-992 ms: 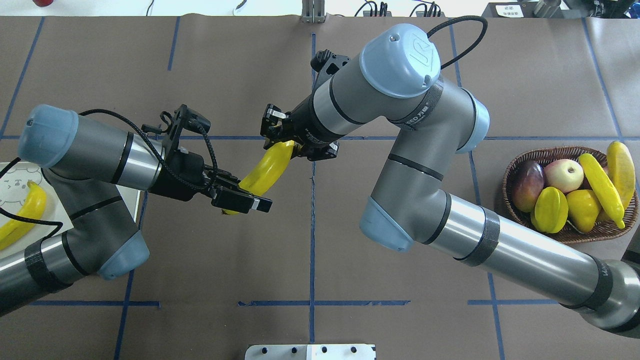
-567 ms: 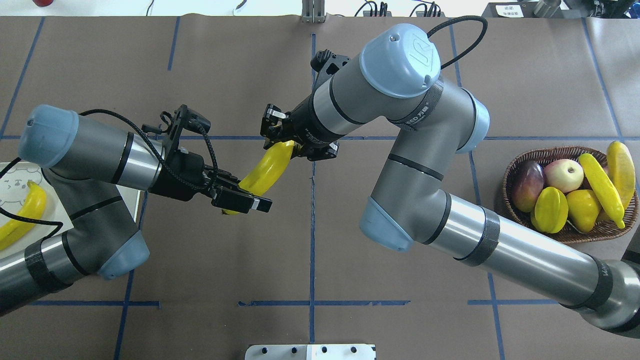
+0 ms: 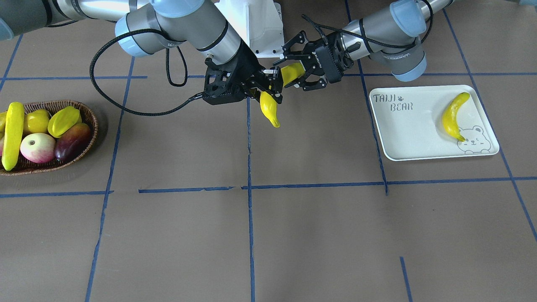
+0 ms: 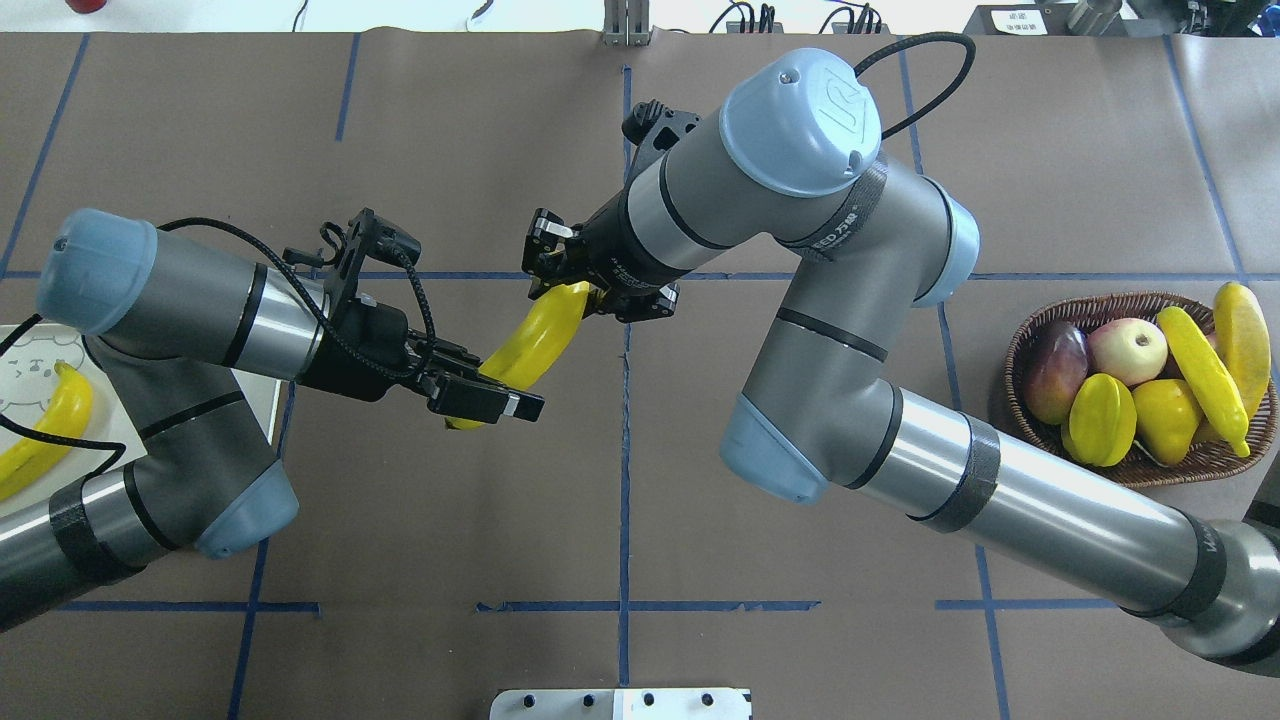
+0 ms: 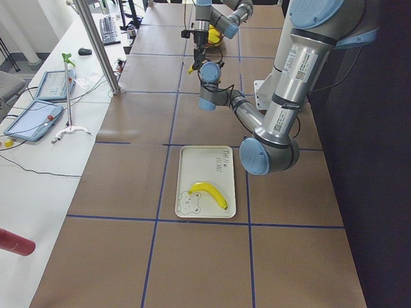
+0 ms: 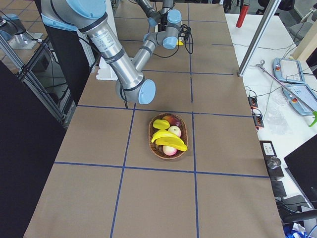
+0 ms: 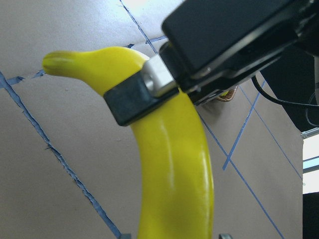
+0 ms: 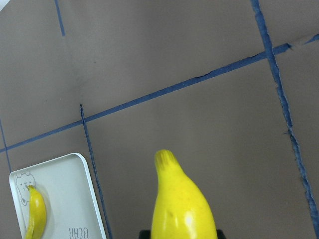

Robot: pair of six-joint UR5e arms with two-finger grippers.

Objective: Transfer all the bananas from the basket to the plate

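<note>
While checking the front view, can see the held banana point(image 3: 269, 108) up off the table point(image 3: 293, 235) around the middle, clamped near one end by the right gripper point(image 3: 268, 90), w/ a short bit of tip poking past the black pad in the left wrist cam. At its other end, straddled by the left gripper point(image 3: 295, 73), w/ jaws spread and a thin gap either side of the peel at the bottom edge of that wrist cam, so not squeezing afaict.

Over on the robot's left: the plate point(image 3: 402, 142), flat on the table, w/ a second banana point(image 3: 453, 117) lying next to the bear drawing. Mostly covered by the left arm point(image 4: 170, 290) in the overhead view, only a corner showing.

Over on the right: the basket point(image 4: 1135, 476), well apart from both grippers, holding a slim banana point(image 4: 1203, 380) across the pile and a fat banana point(image 4: 1243, 335) against the outer rim, plus a starfruit point(image 4: 1098, 418), apple point(image 4: 1128, 350), mango point(image 4: 1055, 370) and a round yellow fruit point(image 4: 1165, 410). Btw basket and grippers: the right forearm point(image 4: 1050, 500), passing just beside the basket rim in the overhead view. Also a black cable point(image 3: 91, 79) looping off the right arm above the table.
</note>
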